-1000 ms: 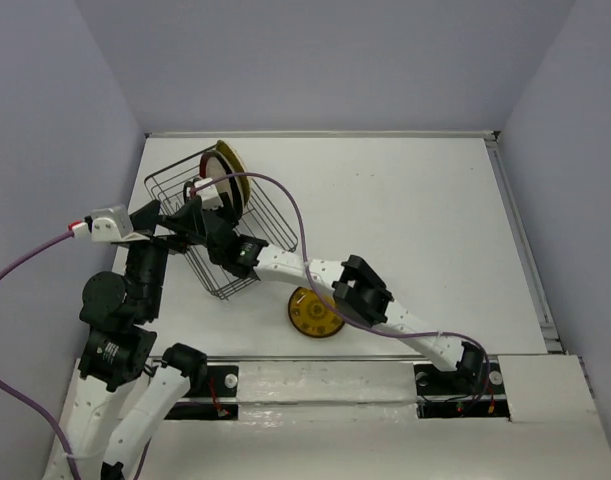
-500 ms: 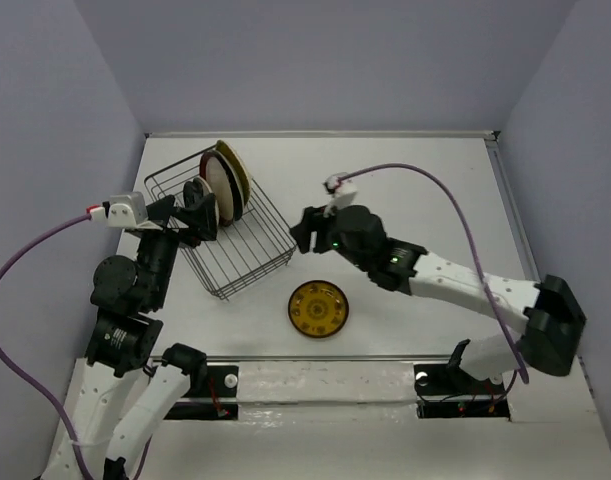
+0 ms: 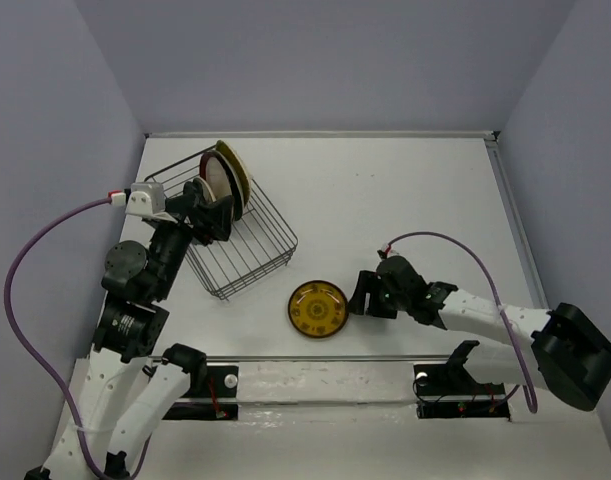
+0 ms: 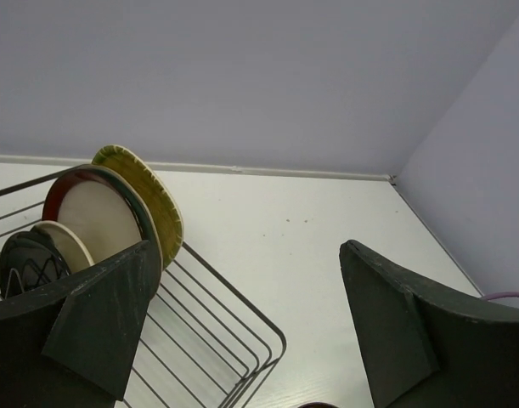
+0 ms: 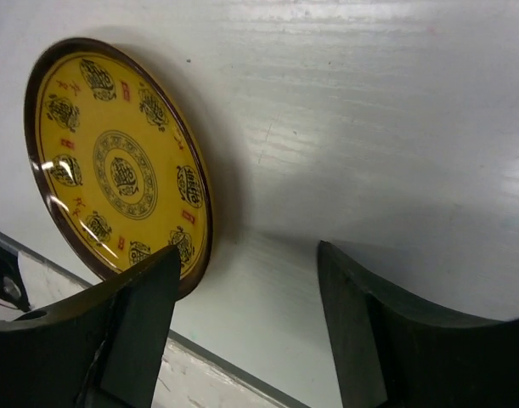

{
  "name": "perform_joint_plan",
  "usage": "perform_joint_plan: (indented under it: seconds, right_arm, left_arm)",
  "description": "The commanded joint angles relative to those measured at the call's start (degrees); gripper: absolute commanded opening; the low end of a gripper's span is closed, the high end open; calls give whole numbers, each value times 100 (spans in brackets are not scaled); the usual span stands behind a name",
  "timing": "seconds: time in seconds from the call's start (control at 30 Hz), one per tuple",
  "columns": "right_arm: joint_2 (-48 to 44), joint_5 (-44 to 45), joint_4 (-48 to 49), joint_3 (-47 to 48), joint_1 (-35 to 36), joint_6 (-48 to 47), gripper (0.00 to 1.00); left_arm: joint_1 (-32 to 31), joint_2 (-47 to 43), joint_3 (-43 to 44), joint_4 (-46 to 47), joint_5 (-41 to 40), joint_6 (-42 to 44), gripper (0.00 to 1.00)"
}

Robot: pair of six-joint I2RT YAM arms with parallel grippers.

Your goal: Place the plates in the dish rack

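Note:
The dish rack [image 3: 247,240] stands at the left back of the table. Several plates stand on edge in its far end: a yellow ribbed one [image 4: 150,192], a red-rimmed cream one [image 4: 93,211], a smaller cream one [image 4: 65,246] and a black one [image 4: 23,265]. I cannot make out a pale teal plate. The yellow patterned plate [image 3: 318,310] lies flat near the table's front edge, and it also shows in the right wrist view [image 5: 115,170]. My right gripper [image 3: 363,296] is open and empty, low, just right of that plate. My left gripper [image 3: 211,214] is open and empty above the rack.
The table's front edge [image 5: 200,357] runs close beneath the yellow patterned plate and my right gripper. The rack's near corner [image 4: 272,340] is below my left gripper. Grey walls close in the back and both sides.
My right arm has pulled out of the rack, swung right, then come down beside the yellow patterned plate. My left gripper has shifted slightly right over the rack.

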Motion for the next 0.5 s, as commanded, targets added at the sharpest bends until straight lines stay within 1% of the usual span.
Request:
perform_joint_plan:
  seconds: [0.0, 0.07, 0.1, 0.17, 0.27, 0.3, 0.37, 0.4, 0.43, 0.47]
  right_arm:
    - [633, -896, 872, -148, -23, 325, 69]
    - [854, -1132, 1346, -174, -23, 325, 64]
    - [1055, -1212, 1643, -209, -23, 368, 60]
    - [1258, -1309, 1830, -175, -23, 395, 55]
    - [1592, -1389, 2199, -130, -23, 465, 45]
    - [1741, -1380, 2322, -113, -23, 518, 32]
    - [1865, -1310, 2393, -78, -23, 579, 18]
    - [1900, -1275, 2393, -69, -23, 580, 7]
    - [1901, -1248, 2393, -77, -23, 571, 7]
    - [1683, -1179, 2350, -104, -23, 536, 7]
  left_arm:
    - [10, -21, 5, 249, 104, 6, 99]
    - [-7, -56, 14, 214, 104, 24, 99]
    - [-7, -74, 23, 196, 104, 24, 99]
    - [-25, -100, 23, 170, 104, 41, 99]
    - [-34, -162, 5, 161, 104, 50, 99]
    - [-34, -179, -21, 152, 104, 59, 99]
    - [-43, -232, -48, -24, -26, 59, 99]
    - [-51, -250, -91, -67, -106, 85, 99]
    - [-51, -276, -118, -94, -133, 103, 99]
    - [-51, -354, -144, -103, -168, 120, 99]
